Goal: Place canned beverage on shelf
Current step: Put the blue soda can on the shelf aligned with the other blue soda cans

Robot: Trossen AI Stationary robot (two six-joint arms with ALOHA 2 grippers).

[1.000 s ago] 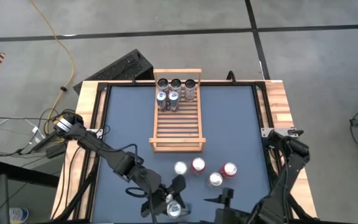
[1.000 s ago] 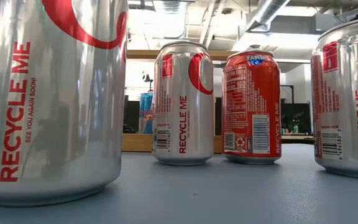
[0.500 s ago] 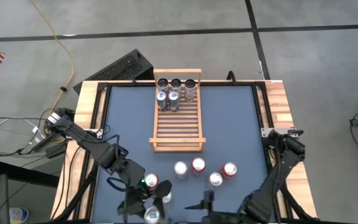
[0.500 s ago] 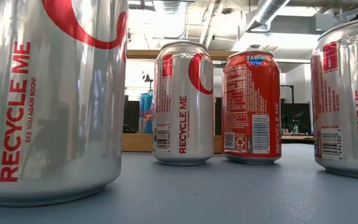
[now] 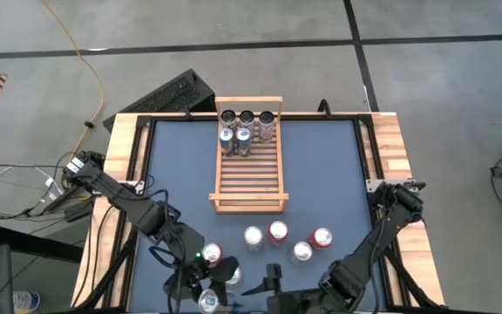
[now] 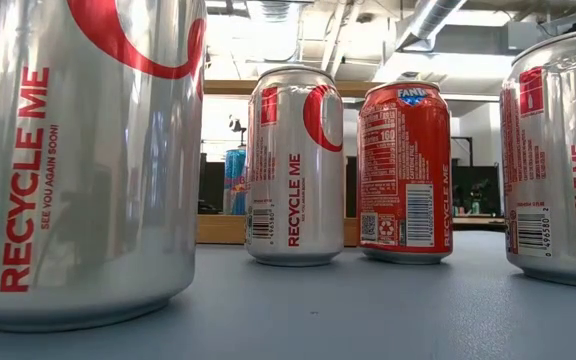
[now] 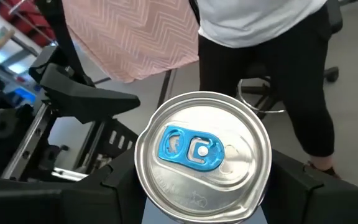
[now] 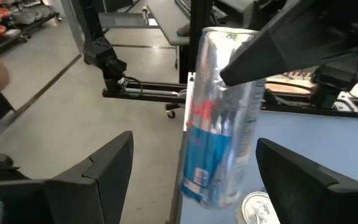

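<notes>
A slim silver-and-blue can [image 8: 219, 118] is held by my left gripper [image 5: 209, 292] near the table's near edge; its top with a blue tab [image 7: 201, 152] faces the left wrist view. My right gripper [image 5: 273, 277] is open just to the can's right. Its fingers [image 8: 104, 168] stand apart on either side of the can's line, short of it. The light-wood shelf [image 5: 248, 174] lies at the table's far middle. Several cans [image 5: 244, 129] stand at its far end. My left gripper pinches the slim can between its two fingers [image 7: 303, 193] on the side wall just under the top rim [image 8: 238, 78]. The fingers come in nearly level from the table's left side, across the can. The can is lifted clear, top up, slightly tilted.
Several silver and red cans [image 5: 277, 232] stand between the shelf and the near edge, and loom large in the low view [image 6: 293, 165]. A red-topped can [image 5: 212, 254] stands by my left wrist. A person [image 7: 260, 62] stands beyond the near edge. Room lies on the shelf's near slats [image 5: 249, 187].
My left gripper has carried the slim can toward the table's left edge and a little up, rolling its wrist, and stayed shut on it. My right gripper has swung toward the table's left, closing in on the can, and stayed open.
</notes>
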